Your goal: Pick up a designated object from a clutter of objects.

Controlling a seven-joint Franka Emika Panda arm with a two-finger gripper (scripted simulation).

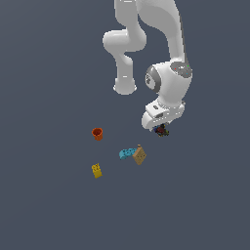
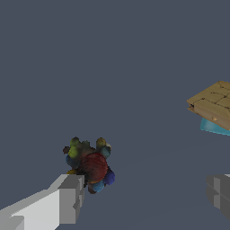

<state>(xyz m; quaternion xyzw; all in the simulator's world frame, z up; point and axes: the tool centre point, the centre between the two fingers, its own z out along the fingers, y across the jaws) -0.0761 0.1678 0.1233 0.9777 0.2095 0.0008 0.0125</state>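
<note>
Pale finger [image 2: 63, 202] of the end effector [image 2: 148, 197] fills the wrist view's foreground, tip overlapping the designated object [image 2: 90, 166] in view but still above it; the second finger is well apart on the other side. Jaws spread, holding nothing.

Designated object lies on the grey surface [image 1: 49, 205] directly under the end effector [image 1: 161, 128] in the exterior view, to the right of the orange cup [image 1: 97, 133], beyond the tan box [image 1: 140, 155] and light-blue piece [image 1: 127, 153].

Handling, judged: small, likely light, rigid cluster of knobs; bumpy faces may slip or roll. Best pinched across the dark red middle.

Roughly round lump; no clear long axis or heading.
</note>
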